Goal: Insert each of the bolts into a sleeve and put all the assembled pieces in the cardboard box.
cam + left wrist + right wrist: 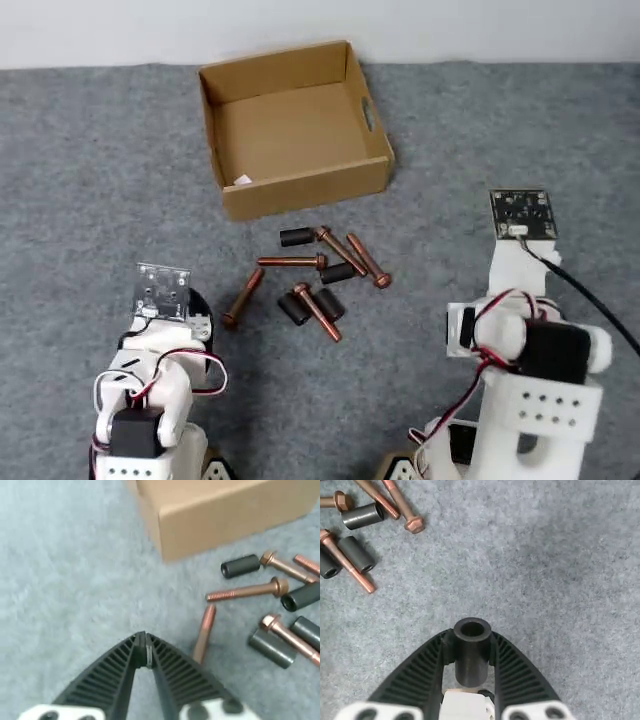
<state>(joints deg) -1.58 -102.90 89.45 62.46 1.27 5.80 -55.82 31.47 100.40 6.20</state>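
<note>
The right gripper [470,642] is clenching a black sleeve [470,667] between its fingers, the open bore pointing out past the fingertips. It is hanging over bare grey carpet [560,560], off to one side of the loose parts. The left gripper [145,645] is squeezed closed with nothing in it, its tips meeting just beside the nearest copper bolt [204,632], which is lying apart from the others. The remaining bolts [340,250] and four more sleeves [293,308] are sitting in a jumble on the carpet between the two arms, some touching and crossing, none of them yet joined. The cardboard box [300,190] is standing just beyond this pile, near the far edge of the carpet, with a small white scrap [243,180] lying on its floor.
</note>
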